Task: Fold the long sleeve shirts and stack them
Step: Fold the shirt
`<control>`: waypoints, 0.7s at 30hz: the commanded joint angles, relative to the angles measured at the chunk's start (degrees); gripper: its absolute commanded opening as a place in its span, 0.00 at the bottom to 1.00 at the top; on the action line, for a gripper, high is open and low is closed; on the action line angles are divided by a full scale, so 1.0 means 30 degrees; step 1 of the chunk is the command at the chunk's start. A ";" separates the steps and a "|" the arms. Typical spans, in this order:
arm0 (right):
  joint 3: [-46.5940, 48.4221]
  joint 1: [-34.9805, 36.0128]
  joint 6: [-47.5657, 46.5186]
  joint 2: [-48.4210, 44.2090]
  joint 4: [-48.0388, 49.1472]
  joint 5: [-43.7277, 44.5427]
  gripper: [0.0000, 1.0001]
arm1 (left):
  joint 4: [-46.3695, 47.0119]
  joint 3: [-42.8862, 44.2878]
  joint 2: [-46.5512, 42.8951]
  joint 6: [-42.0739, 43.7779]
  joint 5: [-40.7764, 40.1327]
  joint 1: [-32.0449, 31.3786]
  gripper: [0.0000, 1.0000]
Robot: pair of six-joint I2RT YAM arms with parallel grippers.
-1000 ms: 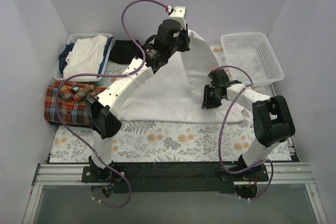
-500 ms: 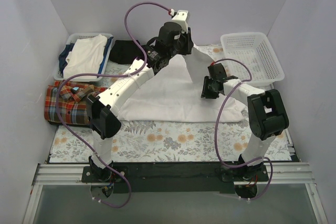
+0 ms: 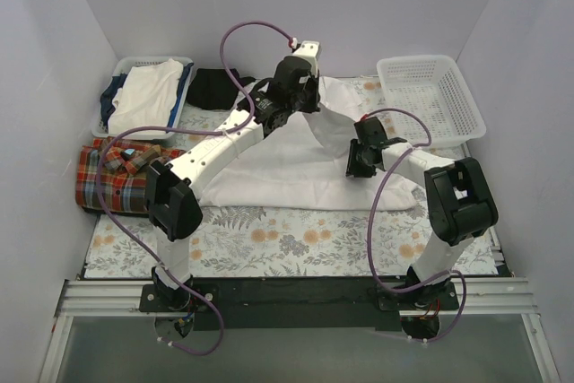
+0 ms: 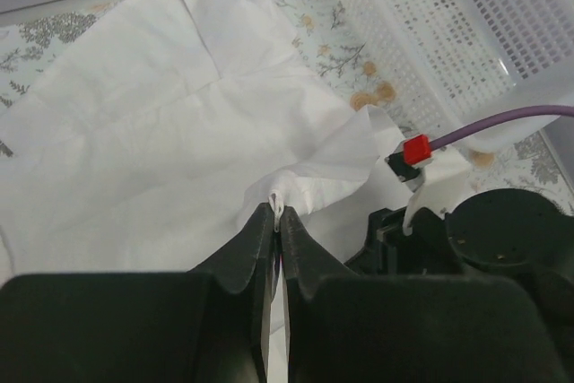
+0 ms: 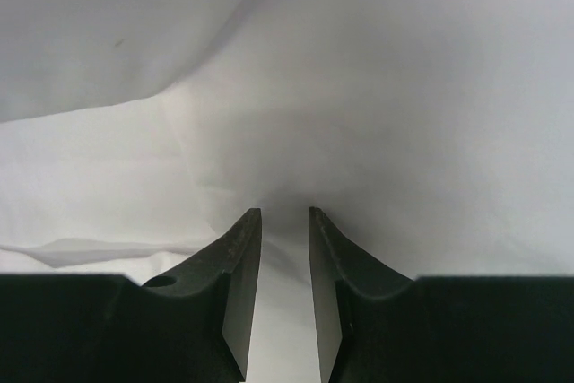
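Pincers first: the left gripper (image 4: 278, 214) is clamped tight on a small peak of the white shirt (image 3: 287, 163), with only thin cloth between its jaws. It holds that pinch up over the far middle of the table, close to the black garment (image 3: 213, 87). The right gripper (image 5: 282, 214) stands partly open with a narrow gap between its fingers. Its tips are down against the same white fabric on the right side of the spread, and I can see nothing caught between them.

The white shirt is plain and thin, softly creased. It lies over the middle of the floral tablecloth (image 3: 296, 239), between the two arms. Its long side runs left to right across the table, its near edge is fairly straight, and the far part rises in a slack tent to the left pinch. One corner trails towards the empty white basket (image 3: 430, 96).

The plaid shirt (image 3: 112, 177) sits bunched at the left edge of the table. It is just in front of the left basket (image 3: 121, 67), which is stuffed with clothes, and well apart from both grippers.
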 commanded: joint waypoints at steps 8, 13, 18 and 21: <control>-0.1262 -0.1566 0.0542 -0.5676 -0.2556 0.2646 0.37 | -0.1402 -0.5038 -0.6583 -0.1307 -0.0262 0.0026 0.00; -0.0620 -0.2653 0.0075 -0.7085 -0.3053 0.3352 0.38 | -0.1696 -0.7093 -0.9166 -0.1573 0.0936 0.0026 0.00; 0.0115 -0.3532 0.0132 -0.7232 -0.3494 0.3528 0.38 | -0.2018 -0.9813 -1.1625 -0.1572 0.2811 0.0026 0.00; 0.0671 -0.3738 0.0191 -0.7175 -0.3465 0.3499 0.38 | -0.2428 -1.0959 -1.2127 -0.1864 0.3078 0.0026 0.00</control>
